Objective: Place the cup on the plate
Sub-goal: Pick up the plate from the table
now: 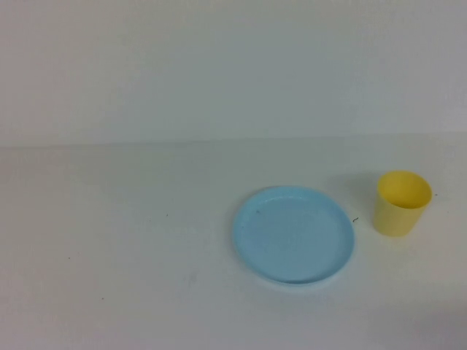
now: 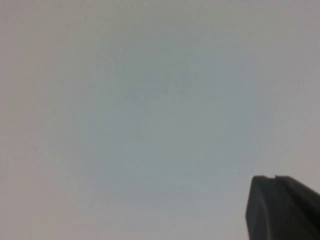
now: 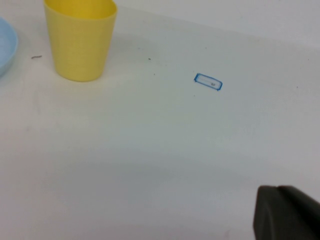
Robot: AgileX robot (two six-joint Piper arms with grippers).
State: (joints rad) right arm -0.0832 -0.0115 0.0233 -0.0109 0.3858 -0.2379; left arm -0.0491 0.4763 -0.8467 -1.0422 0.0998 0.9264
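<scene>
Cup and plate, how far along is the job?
Nothing is done: the cup stands upright on the table, right of the empty plate. Nothing is in hand; the left gripper and right gripper are shut, away from both. Grasping, lifting and placing remain.

The small yellow plastic cup (image 1: 402, 203) had no handle and got thinner toward its bottom. It stood upright on the white table with its open mouth up and nothing inside. The round light blue plastic plate (image 1: 295, 234) lay flat just to its left, with a low rim. The two were near each other but did not touch.
</scene>
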